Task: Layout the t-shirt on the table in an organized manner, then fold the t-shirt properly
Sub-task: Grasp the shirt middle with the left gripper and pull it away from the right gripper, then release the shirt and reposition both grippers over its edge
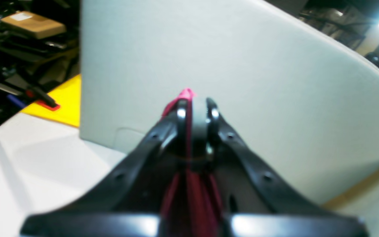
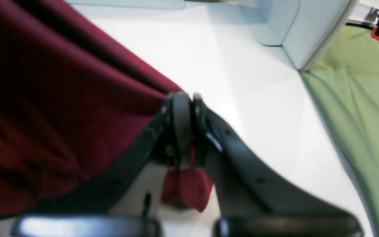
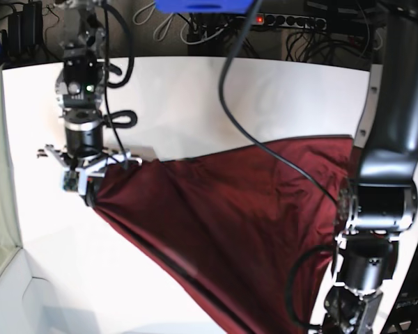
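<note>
The maroon t-shirt (image 3: pixel 223 229) hangs stretched in a wide sheet over the white table (image 3: pixel 195 90), held between both arms. My right gripper (image 3: pixel 90 186) is shut on the shirt's left corner. In the right wrist view, the right gripper (image 2: pixel 186 98) pinches the t-shirt (image 2: pixel 61 115), and a small tuft pokes out behind the fingers. In the left wrist view, my left gripper (image 1: pixel 196 102) is shut on a bunched edge of the t-shirt (image 1: pixel 187 94) above the table (image 1: pixel 28 164). The base view shows both arms, but not the left one's fingers.
A green cloth (image 2: pixel 357 98) lies along one table side, beside a grey-white box (image 2: pixel 291 29). A pale panel (image 1: pixel 242 65) stands ahead of the left gripper, with a yellow board (image 1: pixel 66 98) and a red-black clamp (image 1: pixel 43 98) beyond. A black cable (image 3: pixel 265 139) hangs over the shirt.
</note>
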`<state>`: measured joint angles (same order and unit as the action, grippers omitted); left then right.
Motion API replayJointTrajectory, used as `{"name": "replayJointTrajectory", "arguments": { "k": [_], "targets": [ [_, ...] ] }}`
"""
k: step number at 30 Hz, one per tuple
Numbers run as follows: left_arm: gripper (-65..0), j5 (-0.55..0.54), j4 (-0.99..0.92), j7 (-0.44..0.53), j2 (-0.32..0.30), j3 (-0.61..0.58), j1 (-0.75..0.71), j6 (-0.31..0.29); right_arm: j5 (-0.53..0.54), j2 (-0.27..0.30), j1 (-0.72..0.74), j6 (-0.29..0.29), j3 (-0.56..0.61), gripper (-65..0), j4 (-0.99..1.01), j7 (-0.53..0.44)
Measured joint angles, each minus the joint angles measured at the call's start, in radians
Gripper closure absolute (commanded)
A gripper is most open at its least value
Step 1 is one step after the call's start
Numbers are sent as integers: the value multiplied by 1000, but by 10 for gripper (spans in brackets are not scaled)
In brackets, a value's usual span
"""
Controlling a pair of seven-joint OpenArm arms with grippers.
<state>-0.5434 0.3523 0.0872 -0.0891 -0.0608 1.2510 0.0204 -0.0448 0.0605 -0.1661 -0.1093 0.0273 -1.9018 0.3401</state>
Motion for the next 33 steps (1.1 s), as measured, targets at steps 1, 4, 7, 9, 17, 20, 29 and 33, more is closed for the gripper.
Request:
{"name": "replayJointTrajectory", "arguments": {
  "k": [1,4,7,9,17,20,29,33],
  "targets": [
    [-5,0,-4,15,0,0,-1,0,0,1,14,0,0,0,0,24],
    [-6,0,-5,32,-2,0,-1,1,0,0,73,0,2,0,0,89],
    [-54,1,-5,29,-3,0,-1,-2,0,0,166,0,2,0,9,149],
    [-133,3,-6,34,-17,-1,-1,-1,-1,1,239,-1,2,0,24,205],
    [-248,2,-5,45,-62,0,-5,0,8,23,496,0,31,0,167,302],
    [-250,3,-4,47,-66,5,-16,0,2,28,556,0,26,0,244,303],
    [-251,-6,147,27,-113,8,-254,6,0,27,683,86,26,-90,560,311],
    [-251,-8,343,-111,-127,13,-410,-9,-1,28,697,86,26,-202,558,302]
  ]
}}
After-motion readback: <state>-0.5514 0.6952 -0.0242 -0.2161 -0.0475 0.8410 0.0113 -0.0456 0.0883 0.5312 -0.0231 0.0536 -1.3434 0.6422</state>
